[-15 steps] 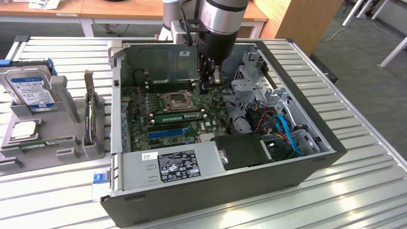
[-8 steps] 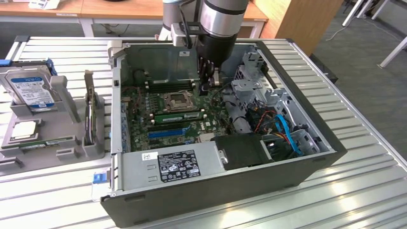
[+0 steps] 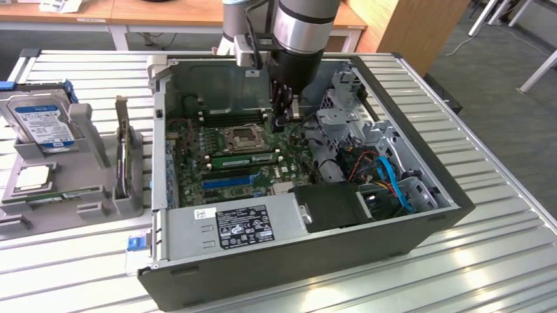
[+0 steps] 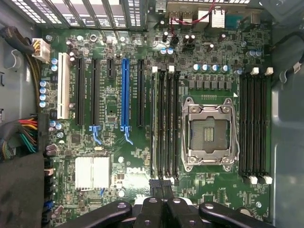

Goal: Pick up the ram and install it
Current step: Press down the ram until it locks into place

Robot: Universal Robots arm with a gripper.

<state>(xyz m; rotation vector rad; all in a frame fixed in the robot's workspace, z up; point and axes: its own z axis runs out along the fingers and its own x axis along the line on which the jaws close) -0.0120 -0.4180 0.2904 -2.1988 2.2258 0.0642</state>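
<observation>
The ram [image 3: 246, 158] is the long green stick standing in a slot right beside the silver socket [image 4: 209, 134]. I cannot tell if it is pushed all the way down.

The fingers [image 4: 153, 204] are pressed together, with nothing between them. They hang just past one end of the slots [image 4: 165, 123] that run along the socket, well above the board.

What could go wrong? If the fingers push on only one end of the stick, it could tip and sit crooked. If they slide toward the socket, they could hit its open middle, which looks easy to hurt. The little round parts [image 4: 214, 68] near the socket's end could get knocked too.

There is not much room low down. More slots [image 4: 255, 126] lie on the socket's other side. A metal cage with cables [image 3: 387, 173] stands past one end of the socket, and the case [image 3: 304, 267] walls go all around. Straight up from the socket it is open. The table [image 3: 487, 215] outside the case is well away from the socket.
</observation>
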